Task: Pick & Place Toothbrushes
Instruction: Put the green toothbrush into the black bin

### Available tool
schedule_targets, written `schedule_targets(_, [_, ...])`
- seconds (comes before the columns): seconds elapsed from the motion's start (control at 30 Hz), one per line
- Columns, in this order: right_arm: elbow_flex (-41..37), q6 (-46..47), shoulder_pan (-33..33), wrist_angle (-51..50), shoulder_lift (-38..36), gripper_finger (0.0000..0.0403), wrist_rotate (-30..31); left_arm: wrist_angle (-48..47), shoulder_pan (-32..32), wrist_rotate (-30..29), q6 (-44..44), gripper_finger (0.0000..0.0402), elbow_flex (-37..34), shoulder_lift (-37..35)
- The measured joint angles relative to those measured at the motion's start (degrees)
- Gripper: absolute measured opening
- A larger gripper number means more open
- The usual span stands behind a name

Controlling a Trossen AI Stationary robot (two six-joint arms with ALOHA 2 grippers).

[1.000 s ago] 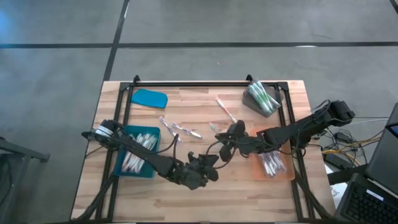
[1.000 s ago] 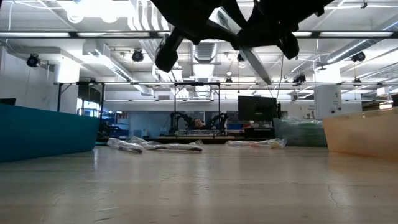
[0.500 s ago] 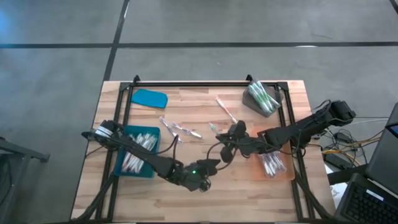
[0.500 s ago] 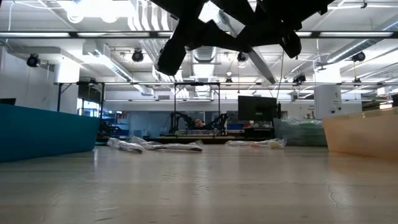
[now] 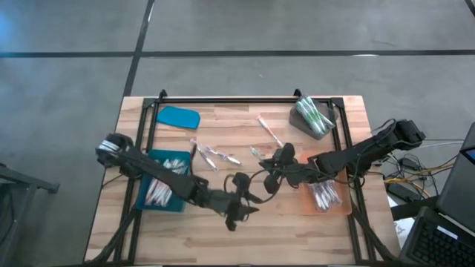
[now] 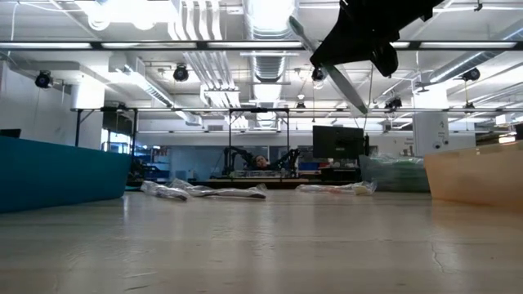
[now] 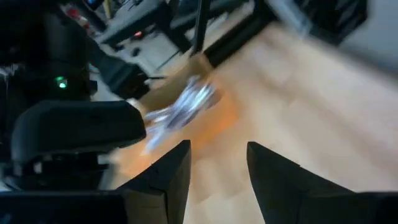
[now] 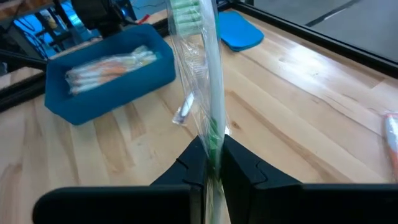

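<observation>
My right gripper (image 8: 212,149) hangs over the table's middle (image 5: 273,165), shut on a green toothbrush in a clear wrapper (image 8: 208,74). In the low view this toothbrush (image 6: 341,84) slants below the gripper (image 6: 359,41). My left gripper (image 7: 217,152) stands open near the table's front middle (image 5: 249,202) with nothing between its fingers. More wrapped toothbrushes lie loose on the wood (image 5: 214,155) (image 5: 269,130), in the blue tray (image 5: 159,185), in the orange tray (image 5: 325,196) and in the grey bin (image 5: 315,115). My right gripper pinches the wrapped toothbrush between its two fingers on the handle's lower part (image 8: 213,138). The green head end (image 8: 186,11) stands out beyond the fingertips. The toothbrush is lifted clear of the table and sits slanted in the hold.
A blue lid (image 5: 178,116) lies at the far left of the table. A black frame rail (image 5: 230,100) runs along the far edge. Bare wood shows at the front between the two trays (image 5: 274,230). Cables and equipment sit off the table's right side (image 5: 415,174).
My left gripper has risen out of the top of the low view, rolled about its own pointing line and drawn away from my right gripper. The green toothbrush has stayed in my right gripper, which has kept still.
</observation>
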Motion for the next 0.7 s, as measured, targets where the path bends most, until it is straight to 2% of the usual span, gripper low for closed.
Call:
schedule_targets(0.1, [0.0, 0.0, 0.0, -0.8, -0.2, 0.0023, 0.0, 1.2, 2.1, 6.1, -9.3, 0.0156, -2.7, -3.4])
schedule_targets(0.17, [0.0, -0.6, 0.0, -0.9, -0.2, 0.0023, 0.0, 4.7, 3.4, 7.9, -14.2, 0.0150, -5.3, -5.8])
schedule_targets(0.5, [0.0, -1.5, -0.2, -1.7, -0.2, 0.0023, 0.1, 34.5, 7.3, 8.4, -24.0, 0.0125, -28.5, -17.5])
schedule_targets(0.7, [0.0, -5.8, -1.6, -3.4, -0.3, 0.0023, 0.2, 42.3, 8.7, 8.1, -30.5, 0.0117, -39.6, -24.0])
